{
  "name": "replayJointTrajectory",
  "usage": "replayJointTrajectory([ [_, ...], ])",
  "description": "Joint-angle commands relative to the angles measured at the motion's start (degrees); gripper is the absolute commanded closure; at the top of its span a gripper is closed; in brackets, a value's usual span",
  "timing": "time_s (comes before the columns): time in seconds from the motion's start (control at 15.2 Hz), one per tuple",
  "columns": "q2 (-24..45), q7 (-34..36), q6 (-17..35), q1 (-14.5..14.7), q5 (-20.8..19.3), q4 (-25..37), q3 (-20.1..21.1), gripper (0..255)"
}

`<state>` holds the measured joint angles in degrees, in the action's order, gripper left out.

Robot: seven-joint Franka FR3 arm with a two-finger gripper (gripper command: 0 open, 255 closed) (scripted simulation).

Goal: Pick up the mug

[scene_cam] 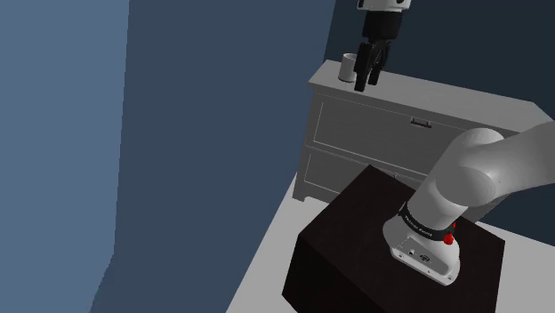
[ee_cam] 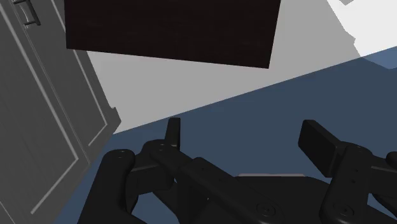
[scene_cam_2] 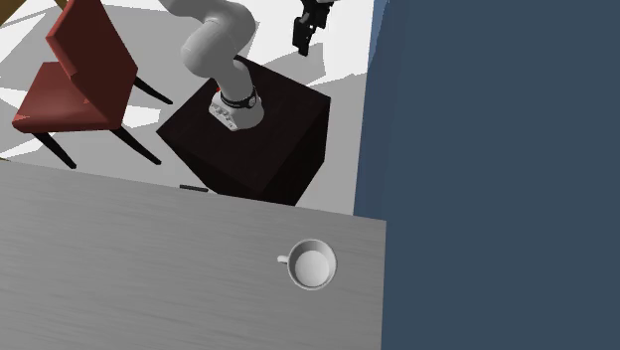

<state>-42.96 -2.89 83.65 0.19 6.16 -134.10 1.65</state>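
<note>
Black gripper (ee_cam: 247,133) hangs in the air, its 2 fingers (ee_cam: 173,130) spread apart and clasping nothing. Apart from it, the white mug (scene_cam_2: 311,265) stands upright on the grey dresser (scene_cam_2: 149,268), near the blue wall (scene_cam_2: 497,199), handle turned away from that wall.

The mug (scene_cam_2: 311,265) stands on the bench (scene_cam_2: 119,259), near the bench's end beside the wall (scene_cam_2: 497,179). The stand (scene_cam_2: 268,129) sits on the floor before the bench. A chair (scene_cam_2: 84,70) is beside the stand.
</note>
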Motion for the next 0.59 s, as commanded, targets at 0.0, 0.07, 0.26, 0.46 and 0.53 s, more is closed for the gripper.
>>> replayJointTrajectory([
  [0.0,0.0,0.0,0.0,0.0,0.0,0.0,0.0,0],
  [0.07,1.19,-0.73,0.99,-0.5,-0.86,0.32,-0.71,0],
  [0.26,4.96,-2.81,3.91,-1.97,-3.23,1.62,-2.81,0],
  [0.46,9.01,-4.74,6.71,-3.33,-5.29,3.43,-4.87,0],
  [0.53,10.41,-5.36,7.6,-3.76,-5.91,4.15,-5.55,0],
])
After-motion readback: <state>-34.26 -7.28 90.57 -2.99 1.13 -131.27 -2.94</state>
